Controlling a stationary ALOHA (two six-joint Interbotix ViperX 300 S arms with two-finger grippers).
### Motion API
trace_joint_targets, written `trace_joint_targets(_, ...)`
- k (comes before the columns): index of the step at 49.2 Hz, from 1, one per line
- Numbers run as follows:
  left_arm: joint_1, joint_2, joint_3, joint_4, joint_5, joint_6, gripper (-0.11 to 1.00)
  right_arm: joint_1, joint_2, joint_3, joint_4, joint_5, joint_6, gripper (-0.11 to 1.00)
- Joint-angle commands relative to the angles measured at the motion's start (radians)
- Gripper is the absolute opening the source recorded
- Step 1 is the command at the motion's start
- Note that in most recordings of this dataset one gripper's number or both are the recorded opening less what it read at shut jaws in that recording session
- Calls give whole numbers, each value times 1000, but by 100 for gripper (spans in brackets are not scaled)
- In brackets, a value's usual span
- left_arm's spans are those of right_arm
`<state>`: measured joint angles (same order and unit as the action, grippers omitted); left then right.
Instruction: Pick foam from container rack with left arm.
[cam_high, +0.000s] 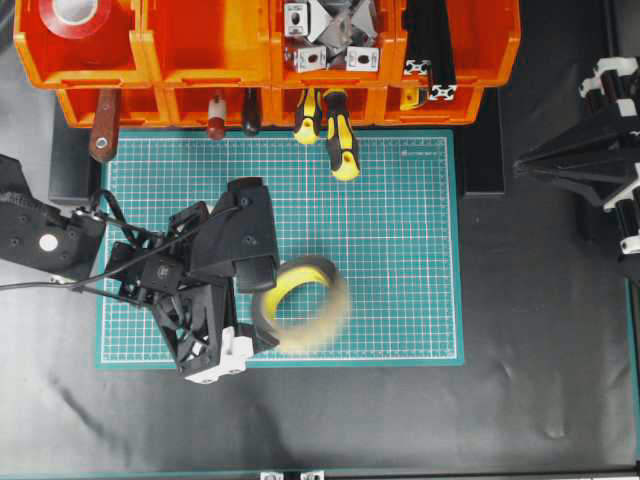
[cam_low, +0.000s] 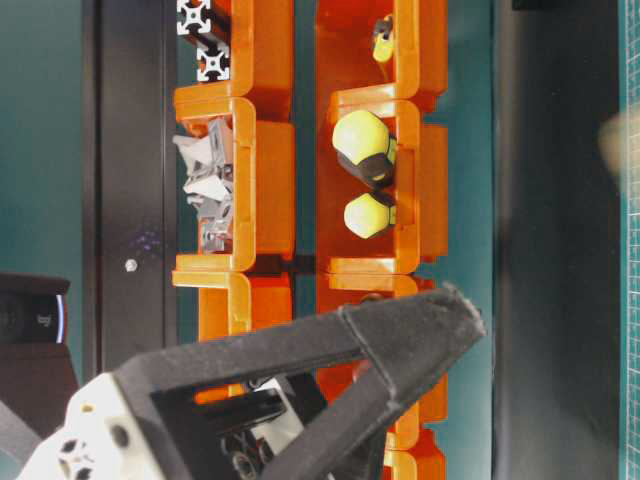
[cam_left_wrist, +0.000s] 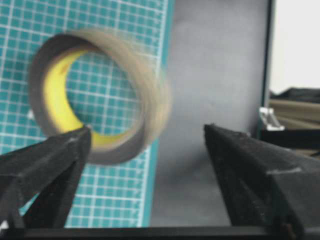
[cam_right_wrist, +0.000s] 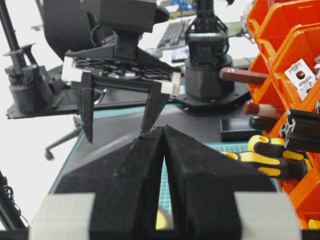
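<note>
foam (cam_high: 300, 303) on mat (cam_high: 400, 250), beside tool (cam_high: 262, 318)

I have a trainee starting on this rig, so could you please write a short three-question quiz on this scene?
1. True or false: the left pincer is clamped on the foam.
2. Where is the foam? A) in the container rack B) over the green mat C) on the black table
3. Fill in: the right pincer has its fingers pressed ____.

Key
1. False; its fingers stand wide apart and the blurred foam is free.
2. B
3. together
</note>
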<state>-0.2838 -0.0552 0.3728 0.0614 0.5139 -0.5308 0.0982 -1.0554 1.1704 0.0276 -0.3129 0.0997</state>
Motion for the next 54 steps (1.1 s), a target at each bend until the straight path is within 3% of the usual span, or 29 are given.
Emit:
trace_joint_targets(1, 6, -17, -18, 2, -5, 0, 91, 3, 6, -35, 2, -5, 2, -1)
trace_joint_targets(25, 8, -21, -14, 2, -3, 3, 91, 3, 5, -35, 2, -2, 2, -1)
trace_joint_targets(40, 3, -95, 28, 3, -3, 17, 91, 2, 5, -35, 2, -2, 2, -1)
trace_joint_targets(45, -9, -147, 54, 3, -5, 51, 91, 2, 5, -37, 2, -2, 2, -1)
trace_joint_targets(54, -31, -262, 97, 3, -3, 170, 90, 3, 5, -35, 2, -2, 2, -1)
